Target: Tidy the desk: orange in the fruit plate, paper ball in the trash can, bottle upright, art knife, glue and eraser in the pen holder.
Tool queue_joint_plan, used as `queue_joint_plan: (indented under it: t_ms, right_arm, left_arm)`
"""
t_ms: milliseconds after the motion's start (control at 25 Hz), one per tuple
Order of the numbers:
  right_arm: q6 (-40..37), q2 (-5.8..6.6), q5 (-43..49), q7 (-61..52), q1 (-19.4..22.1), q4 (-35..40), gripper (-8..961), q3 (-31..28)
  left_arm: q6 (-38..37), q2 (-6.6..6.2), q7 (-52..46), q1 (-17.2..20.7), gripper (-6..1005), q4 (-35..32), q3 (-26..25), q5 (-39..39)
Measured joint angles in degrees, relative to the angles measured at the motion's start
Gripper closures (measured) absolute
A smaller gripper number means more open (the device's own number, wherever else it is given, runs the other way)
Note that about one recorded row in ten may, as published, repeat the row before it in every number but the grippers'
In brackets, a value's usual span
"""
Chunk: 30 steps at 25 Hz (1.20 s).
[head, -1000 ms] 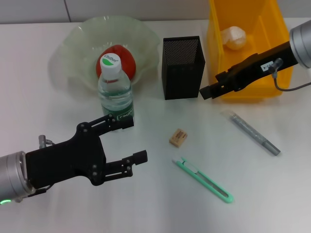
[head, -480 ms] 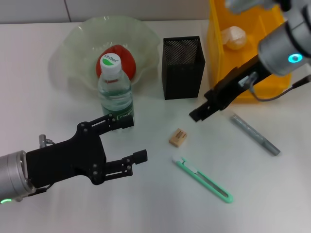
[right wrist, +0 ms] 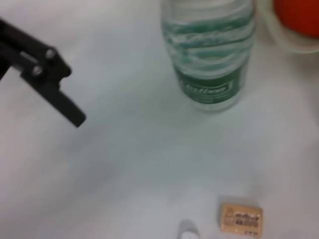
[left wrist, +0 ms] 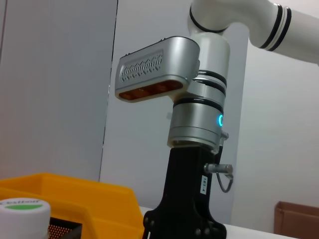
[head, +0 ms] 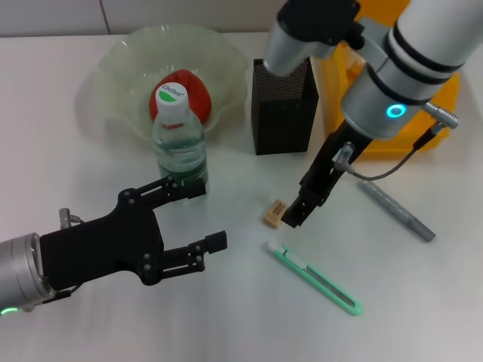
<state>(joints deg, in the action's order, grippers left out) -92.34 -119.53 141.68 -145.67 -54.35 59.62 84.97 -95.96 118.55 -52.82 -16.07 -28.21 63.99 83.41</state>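
The orange lies in the pale green fruit plate. In front of the plate the bottle stands upright. The tan eraser lies mid-table, and my right gripper points down right beside it. In the right wrist view the eraser shows below and the bottle above. The green art knife and the grey glue stick lie flat nearby. My left gripper is open and empty just in front of the bottle. The paper ball is hidden behind my right arm.
The black mesh pen holder stands behind the eraser. The yellow trash can sits at the back right, mostly covered by my right arm. One of the left fingers shows in the right wrist view.
My right arm has swung from the trash can forward and left, down to the eraser. The left arm and the objects have not moved.
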Motion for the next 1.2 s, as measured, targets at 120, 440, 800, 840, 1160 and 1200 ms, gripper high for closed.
queue_joint_plan:
  t_ms: [120, 440, 800, 840, 1160, 1200]
  right_arm:
    - [-0.24, -0.09, -0.18, -0.57, -0.74, -0.09, 233, 1.39]
    - [-4.07, -0.3, -0.81, -1.94, -1.4, -0.13, 246, 1.99]
    - [-5.8, -0.39, -0.87, -3.96, -1.45, -0.44, 261, 5.5]
    - [-5.57, -0.39, -0.89, -4.11, -1.46, -0.96, 263, 6.72]
    - [-5.14, -0.38, -3.01, -4.11, -1.46, -2.86, 276, 7.94]
    - [-5.0, -0.38, -3.06, -4.1, -1.46, -3.19, 278, 7.95]
  left_arm:
    - [0.51, -0.22, 0.03, 0.23, 203, 0.0, -0.27, 0.0]
    - [2.84, -0.39, 0.09, 1.08, 203, -0.12, -2.95, -0.01]
    - [5.61, -0.23, 0.09, 1.22, 203, -0.13, -3.25, -0.28]
    - [6.01, -0.19, 0.09, 1.25, 203, -0.11, -3.67, -0.4]
    - [6.76, 0.1, 0.0, 1.22, 203, 2.13, -9.17, -0.54]
    - [6.76, 0.1, 0.0, 1.1, 203, 2.62, -9.87, -0.54]
